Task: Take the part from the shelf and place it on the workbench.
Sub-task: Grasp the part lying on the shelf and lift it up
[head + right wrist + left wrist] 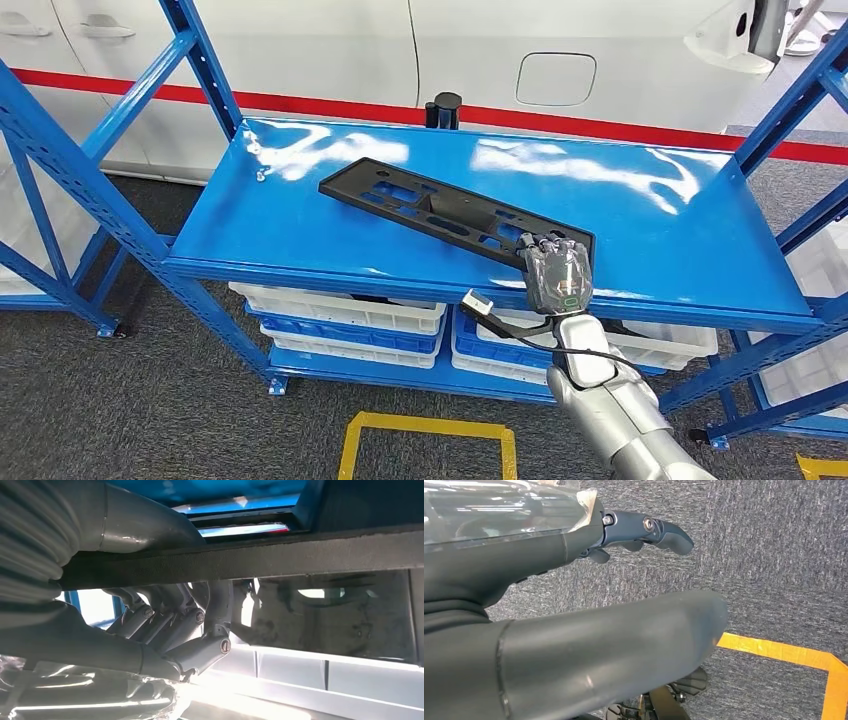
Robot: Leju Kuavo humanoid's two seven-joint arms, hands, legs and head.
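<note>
Head view: we see our right hand (556, 272) clamped on the near end of the black part (452, 212), which lies on the blue shelf (690, 250). Our left hand (574, 605) hangs over grey carpet (774, 555), fingers apart, holding nothing.

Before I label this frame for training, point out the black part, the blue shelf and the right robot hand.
black part (420, 204): head view, slotted middle of the plate.
blue shelf (690, 235): head view, bare top surface.
right robot hand (557, 270): head view, back of the hand at the part's near end.

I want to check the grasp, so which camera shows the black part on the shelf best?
The head view: the whole black part lies on the blue shelf, the right hand at its near end. The right wrist view shows just its edge; the left wrist view faces the floor.
</note>
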